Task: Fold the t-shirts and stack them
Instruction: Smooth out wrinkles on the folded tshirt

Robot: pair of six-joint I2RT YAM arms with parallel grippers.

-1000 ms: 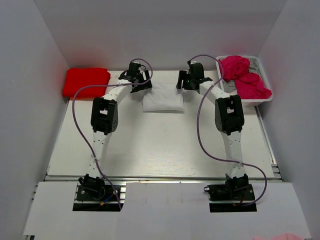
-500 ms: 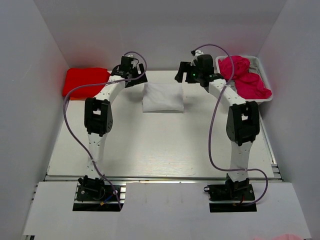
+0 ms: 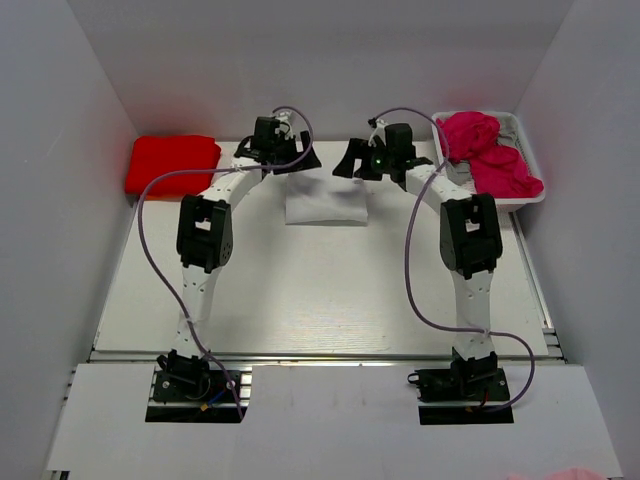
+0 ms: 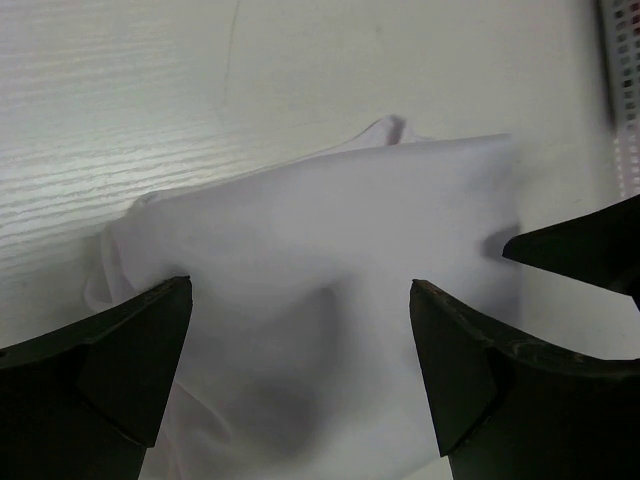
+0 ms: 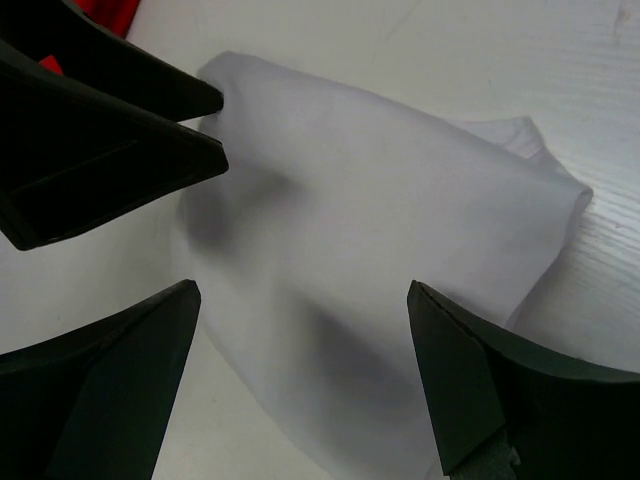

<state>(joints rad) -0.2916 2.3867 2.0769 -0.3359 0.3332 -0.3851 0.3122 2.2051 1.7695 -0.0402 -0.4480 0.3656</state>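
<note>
Table (image 3: pixel 300 290): was pale.
White t-shirt (image 3: pixel 325 203): lay folded at far centre.
Left gripper (image 4: pixel 300 300): hung over it, fingers apart.
Right gripper (image 5: pixel 304 292): hung over it, fingers apart.

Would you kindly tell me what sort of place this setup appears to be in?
Probably a robotics lab test booth, not a home: plain white walls box in a table, the left arm and right arm are bolted at its near edge, and magenta-pink t-shirts wait in a white plastic basket.
</note>
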